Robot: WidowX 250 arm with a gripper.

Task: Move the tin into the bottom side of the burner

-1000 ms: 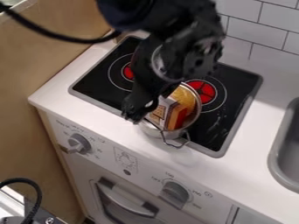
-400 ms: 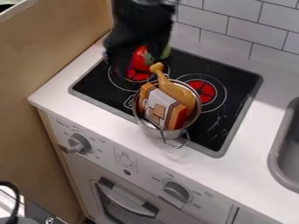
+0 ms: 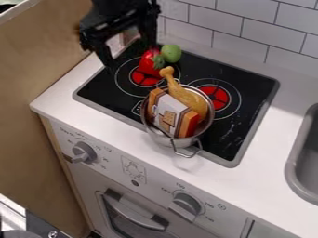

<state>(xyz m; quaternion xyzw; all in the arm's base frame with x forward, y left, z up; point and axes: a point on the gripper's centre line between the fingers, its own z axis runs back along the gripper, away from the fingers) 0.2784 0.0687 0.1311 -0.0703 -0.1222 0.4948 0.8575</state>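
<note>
As tin (image 3: 160, 136) opens upward, handle (image 3: 186, 156) toward camera

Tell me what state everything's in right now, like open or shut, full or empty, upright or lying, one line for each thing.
Gripper: open, holding nothing
Metal pot: uncovered, food inside
Box: tilted, inside the pot
Drumstick: leaning in the pot, bone end over the rim
Red pepper: lying on the left-hand burner
Green item: resting behind the pepper
Oven door: shut
</note>
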